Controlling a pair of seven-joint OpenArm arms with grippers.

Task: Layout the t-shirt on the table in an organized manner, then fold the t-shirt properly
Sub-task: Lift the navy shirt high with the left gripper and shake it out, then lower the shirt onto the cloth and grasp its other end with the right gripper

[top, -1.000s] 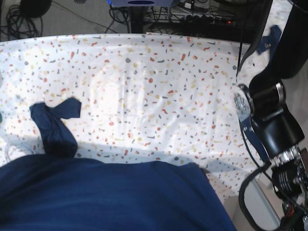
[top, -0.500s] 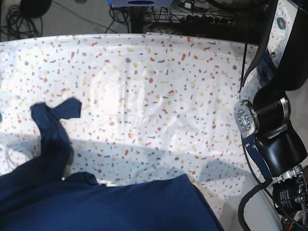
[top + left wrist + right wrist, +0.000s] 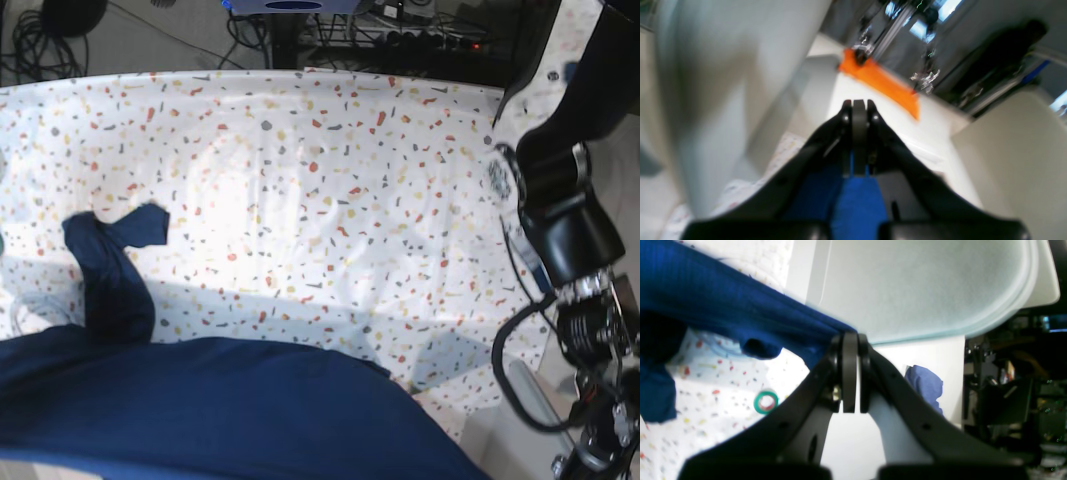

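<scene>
**Navy t-shirt held up at both tools over the speckled tabletop**

The plain dark navy-blue soft fabric t-shirt (image 3: 220, 410) hung as a broad sheet across the near edge of the white tabletop (image 3: 330, 190) flecked in red, orange, grey and yellow. One narrow twisted part of the shirt ran up from the sheet's left end and lay on the tabletop, ending in a small flat flap.

Right tool (image 3: 850, 340): black jaws pressed together, pinching an edge of the t-shirt; the cloth stretched away taut from the tips, toward the upper left in the wrist view. A small green tape ring (image 3: 765, 401) lay on the tabletop beneath that stretched cloth. A crumpled paler blue cloth (image 3: 926, 386) sat on a plain white surface beside the right tool.

Left tool (image 3: 855, 108): jaws pressed together, with blue t-shirt fabric visible between the fingers below the tips. View blurred. A bright orange strip (image 3: 882, 80) lay on a white surface beyond the left tool.
</scene>
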